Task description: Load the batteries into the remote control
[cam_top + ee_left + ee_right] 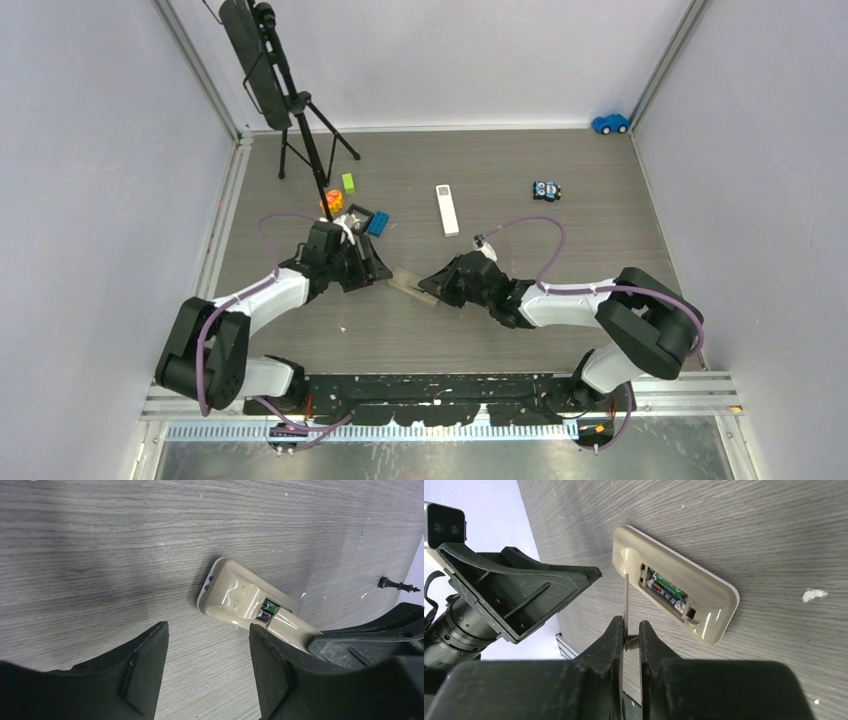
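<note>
The beige remote control [674, 587] lies face down in the middle of the table [408, 283], its battery bay uncovered. Batteries [667, 592], orange-copper and dark green, sit in the bay and also peek out in the left wrist view [269, 607]. My right gripper [630, 630] is shut on a thin beige battery cover [625, 605], held on edge at the remote's end. My left gripper [208, 627] stands open just short of the remote [235, 592] with nothing between its fingers; the right finger [270, 665] sits beside the cover [292, 625].
A white remote-like bar [447, 209] lies further back. Green [348, 182], orange [332, 202] and blue [379, 222] blocks sit behind my left arm, beside a tripod [300, 120]. Two toy cars [546, 190] [610, 123] are at the back right. A small black piece [395, 585] lies nearby.
</note>
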Controlling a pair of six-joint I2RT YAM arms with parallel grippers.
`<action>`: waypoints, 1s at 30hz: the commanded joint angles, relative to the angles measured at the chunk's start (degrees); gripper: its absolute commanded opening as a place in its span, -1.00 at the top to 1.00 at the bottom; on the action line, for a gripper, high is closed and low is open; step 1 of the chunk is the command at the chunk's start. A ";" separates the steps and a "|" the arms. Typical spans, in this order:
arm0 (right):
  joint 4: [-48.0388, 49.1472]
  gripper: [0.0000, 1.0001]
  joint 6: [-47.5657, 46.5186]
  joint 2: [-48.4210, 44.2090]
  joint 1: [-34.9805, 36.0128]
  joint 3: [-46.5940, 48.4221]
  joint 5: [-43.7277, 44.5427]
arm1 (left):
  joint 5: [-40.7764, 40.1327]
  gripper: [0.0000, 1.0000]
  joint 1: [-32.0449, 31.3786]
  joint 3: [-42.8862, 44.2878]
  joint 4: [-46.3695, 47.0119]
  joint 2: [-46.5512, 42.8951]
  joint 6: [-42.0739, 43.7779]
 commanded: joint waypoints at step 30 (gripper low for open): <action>1.03 0.92 -0.21 7.46 -2.44 3.39 -4.47 | 5.12 -0.09 0.43 0.27 10.76 8.41 0.96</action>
